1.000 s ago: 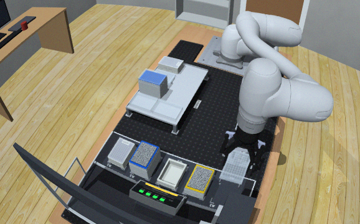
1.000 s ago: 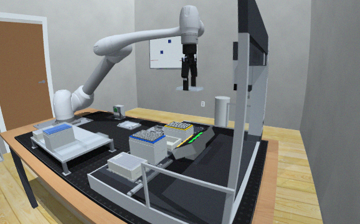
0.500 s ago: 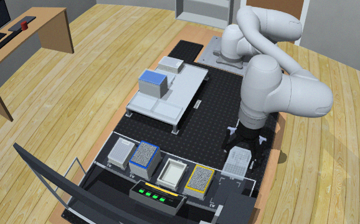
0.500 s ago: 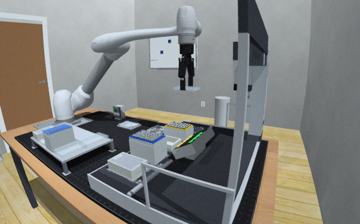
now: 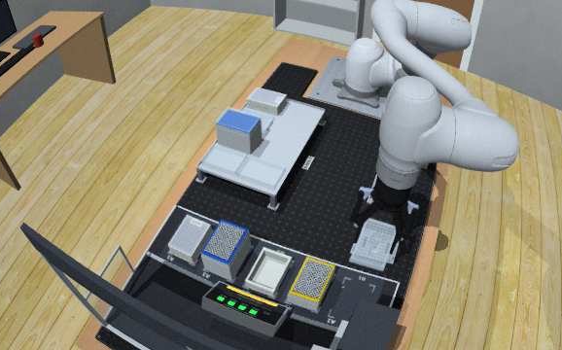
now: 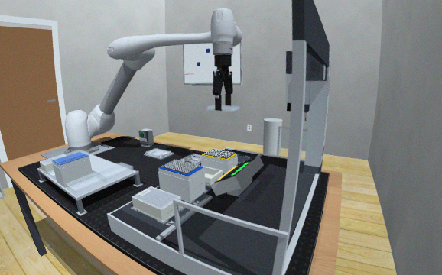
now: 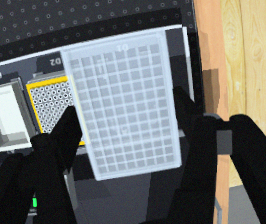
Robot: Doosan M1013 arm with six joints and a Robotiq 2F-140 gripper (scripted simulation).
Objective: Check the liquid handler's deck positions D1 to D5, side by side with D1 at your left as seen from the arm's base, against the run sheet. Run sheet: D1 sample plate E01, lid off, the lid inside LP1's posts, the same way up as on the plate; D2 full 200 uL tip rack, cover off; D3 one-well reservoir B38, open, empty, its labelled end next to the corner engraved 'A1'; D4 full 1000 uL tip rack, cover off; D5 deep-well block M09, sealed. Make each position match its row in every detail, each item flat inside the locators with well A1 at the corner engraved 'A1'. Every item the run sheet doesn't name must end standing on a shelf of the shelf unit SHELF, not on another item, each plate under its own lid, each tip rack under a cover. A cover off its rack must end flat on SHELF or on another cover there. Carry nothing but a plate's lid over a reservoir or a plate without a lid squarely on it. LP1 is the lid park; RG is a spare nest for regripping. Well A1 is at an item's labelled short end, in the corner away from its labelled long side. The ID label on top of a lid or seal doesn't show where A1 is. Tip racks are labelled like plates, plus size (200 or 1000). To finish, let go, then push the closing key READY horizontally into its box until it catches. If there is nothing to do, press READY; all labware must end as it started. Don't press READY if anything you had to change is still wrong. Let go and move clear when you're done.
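My gripper (image 5: pixel 384 227) (image 6: pixel 221 104) (image 7: pixel 126 110) is shut on the long sides of a clear well plate (image 5: pixel 371 244) (image 6: pixel 230 108) (image 7: pixel 123 83). It holds the plate level, high above the right end of the deck. Below it lies the bare D1 nest (image 5: pixel 365 292). Beside that stand a yellow-rimmed open tip rack (image 5: pixel 312 279) (image 6: pixel 219 154) (image 7: pixel 49 103), a white open reservoir (image 5: pixel 268 269) (image 7: pixel 5 115), a blue-rimmed open tip rack (image 5: pixel 225 241) (image 6: pixel 180 167) and a sealed deep-well block (image 5: pixel 190 238) (image 6: pixel 155 202). A flat pale lid (image 6: pixel 159 153) lies on the black table behind.
The white shelf unit (image 5: pixel 300 126) (image 6: pixel 106 173) carries a blue-covered rack (image 5: pixel 238 128) (image 6: pixel 72 168) and a pale box (image 5: pixel 266 100). A console with green lights (image 5: pixel 244 306) and the handler's grey frame (image 6: pixel 295 153) border the deck. A small box with a green button (image 6: pixel 145 137) stands at the back.
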